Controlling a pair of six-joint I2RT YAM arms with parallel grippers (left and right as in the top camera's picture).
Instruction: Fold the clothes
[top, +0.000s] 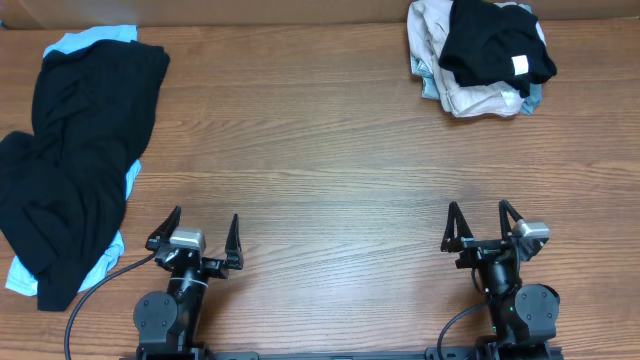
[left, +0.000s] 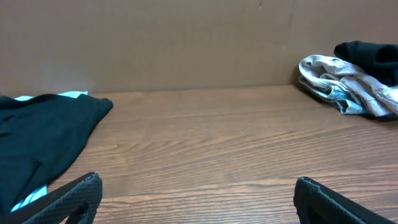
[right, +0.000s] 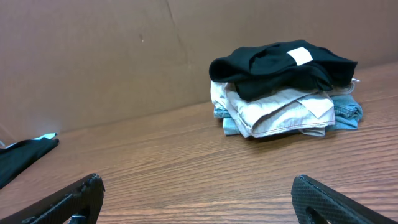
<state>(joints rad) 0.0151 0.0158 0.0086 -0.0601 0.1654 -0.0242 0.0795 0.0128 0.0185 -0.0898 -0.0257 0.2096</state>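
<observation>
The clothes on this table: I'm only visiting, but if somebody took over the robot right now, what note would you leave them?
Left gripper: open, empty, raised over the near edge of the table.
Right gripper: open and empty too, also at the near edge.
Black shirt: crumpled at the left side, lying on a light blue tee.
Looks done: a stack at the far right corner, with a black piece on top of a beige piece.
Left to do: fold the black shirt and the light blue tee. Neither gripper is touching them.
</observation>
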